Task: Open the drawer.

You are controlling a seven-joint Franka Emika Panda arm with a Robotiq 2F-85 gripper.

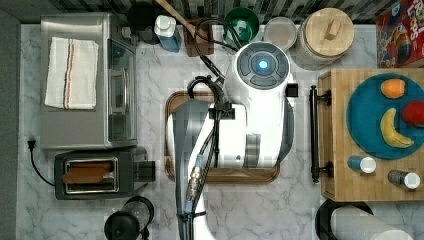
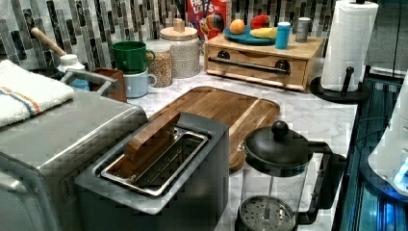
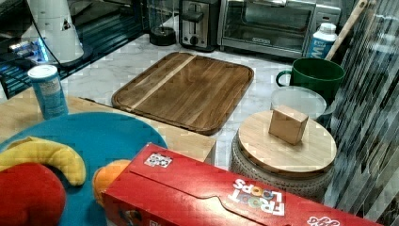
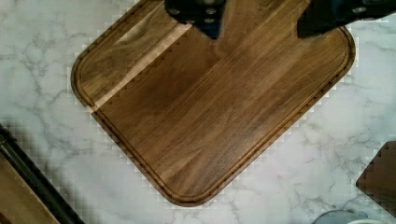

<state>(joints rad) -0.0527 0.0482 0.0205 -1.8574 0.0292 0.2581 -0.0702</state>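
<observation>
Poised above the brown wooden tray (image 4: 210, 107) at mid-worktop, gripper (image 4: 261, 21) spread wide, fingers (image 4: 201, 14) apart with nothing between them. Ready, by the look of it, for a reach not yet begun. Shut tight at the marble worktop's (image 1: 150, 210) edge on the top view's right, the bamboo drawer (image 2: 257, 65), its long black bar handle (image 1: 314, 134) facing the tray and well apart from the arm (image 1: 250, 110). Stacked on the drawer unit's top: a teal plate (image 1: 367, 130) of toy fruit and two shakers, likely to jostle under a hard pull. Needed next, in all likelihood: a descent toward the bar and a grasp across it.
</observation>
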